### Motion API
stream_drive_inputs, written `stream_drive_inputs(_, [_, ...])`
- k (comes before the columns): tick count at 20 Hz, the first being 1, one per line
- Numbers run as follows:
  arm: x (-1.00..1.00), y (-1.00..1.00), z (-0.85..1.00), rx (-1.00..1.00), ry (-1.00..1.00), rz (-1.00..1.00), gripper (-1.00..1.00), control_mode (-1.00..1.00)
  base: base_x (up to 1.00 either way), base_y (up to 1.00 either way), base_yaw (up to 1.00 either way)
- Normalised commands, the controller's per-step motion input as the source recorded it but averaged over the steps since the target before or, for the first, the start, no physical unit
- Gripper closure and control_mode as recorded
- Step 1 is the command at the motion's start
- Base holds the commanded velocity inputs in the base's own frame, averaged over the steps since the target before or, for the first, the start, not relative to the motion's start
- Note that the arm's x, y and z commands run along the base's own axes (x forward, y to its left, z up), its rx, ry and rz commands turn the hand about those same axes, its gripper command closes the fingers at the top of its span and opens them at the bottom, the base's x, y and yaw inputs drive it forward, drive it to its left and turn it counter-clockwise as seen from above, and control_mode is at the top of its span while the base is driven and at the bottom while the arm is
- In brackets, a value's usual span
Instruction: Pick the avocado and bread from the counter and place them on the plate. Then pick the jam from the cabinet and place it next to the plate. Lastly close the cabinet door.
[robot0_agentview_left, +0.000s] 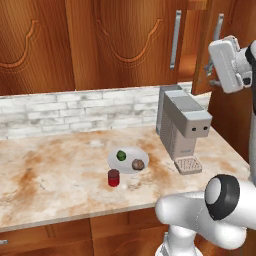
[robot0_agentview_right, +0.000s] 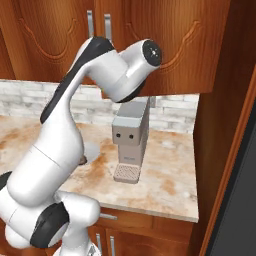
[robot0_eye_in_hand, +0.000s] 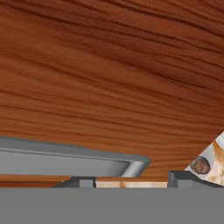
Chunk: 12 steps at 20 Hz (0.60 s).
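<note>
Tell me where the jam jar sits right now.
In the left base view the jam stands on the counter, just in front of the plate's near-left rim, left of the coffee machine.

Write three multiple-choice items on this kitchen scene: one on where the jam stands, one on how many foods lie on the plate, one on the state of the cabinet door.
1. Where does the jam stand?
A. On the counter beside the plate
B. On top of the coffee machine
C. On the plate

2. How many foods lie on the plate?
A. None
B. Two
C. Four

3. What state is the cabinet door in?
A. Fully shut
B. Taken off and laid on the counter
C. Swung open

Key: 1 A, the red jar sits on the counter just off the plate's rim. 2 B, the avocado and the bread rest on it. 3 C, the panel stands out at an angle from the cabinet front.
</note>
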Motion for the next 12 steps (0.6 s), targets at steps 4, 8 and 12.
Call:
stream_drive_inputs(4, [1.00, 0.29, -0.28, -0.19, -0.33, 0.02, -1.00, -1.00, 0.00, 0.00, 0.00])
stream_drive_inputs(8, [1.00, 0.47, -0.32, -0.30, -0.48, 0.00, -1.00, -1.00, 0.00, 0.00, 0.00])
stream_drive_inputs(12, [1.00, 0.44, -0.24, -0.35, -0.55, -0.06, -1.00, -1.00, 0.00, 0.00, 0.00])
